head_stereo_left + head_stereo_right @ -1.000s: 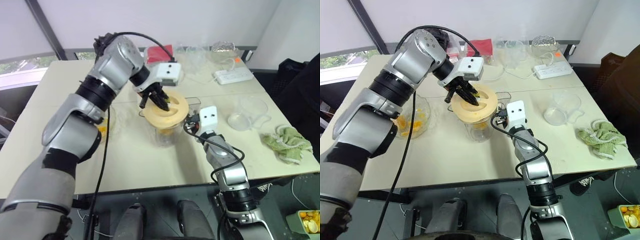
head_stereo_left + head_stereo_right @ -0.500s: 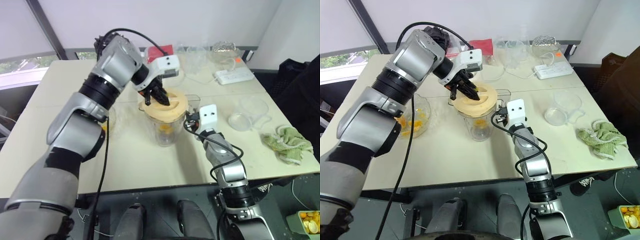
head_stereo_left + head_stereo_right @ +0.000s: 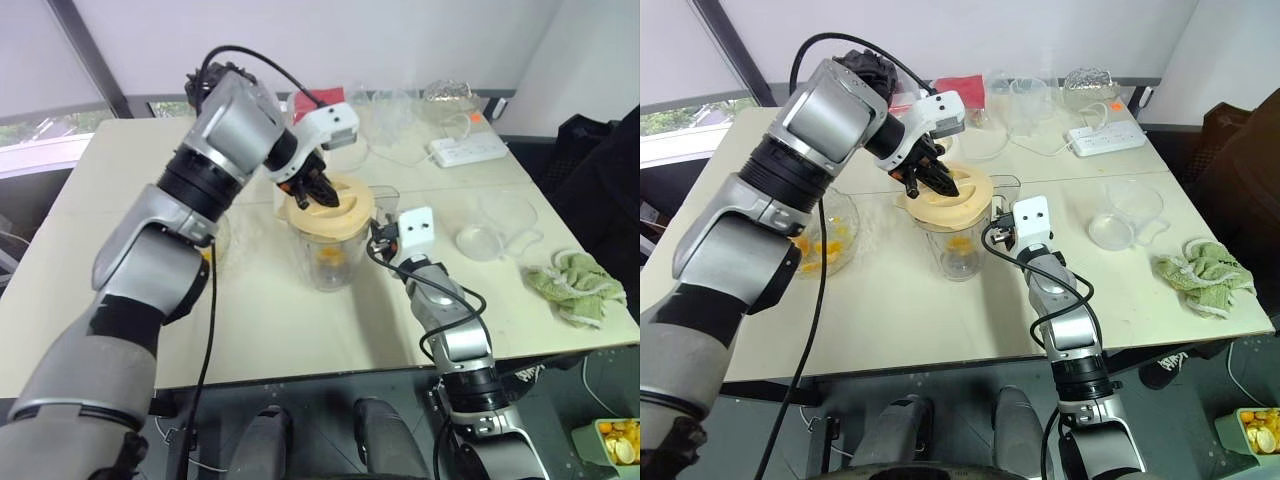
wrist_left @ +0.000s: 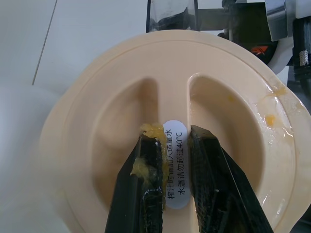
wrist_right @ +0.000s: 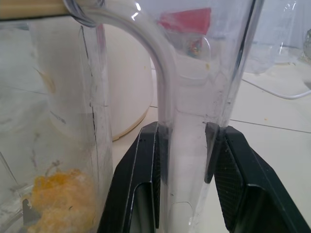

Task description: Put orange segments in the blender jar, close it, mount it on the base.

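The blender jar (image 3: 958,243) stands upright on the table (image 3: 940,320), near its middle, with orange segments (image 5: 56,196) lying at its bottom. The pale-yellow lid (image 4: 170,145) rests on the jar's rim. The left gripper (image 4: 170,187) reaches down from above, its two black fingers (image 4: 146,184) closed on the raised central rib of the lid, with orange pulp smeared on one finger. The right gripper (image 5: 187,170) points level at the jar's side, its jaws clamped on the clear side handle (image 5: 187,145). The cream-white base (image 5: 129,87) appears to stand just behind the jar, though it is seen only through the clear plastic. A glass bowl (image 3: 830,240) with more fruit pieces sits to the jar's left. Compared with one second ago, the lid was tilted above the jar opening; it now sits level on the rim, and the left wrist has rolled.
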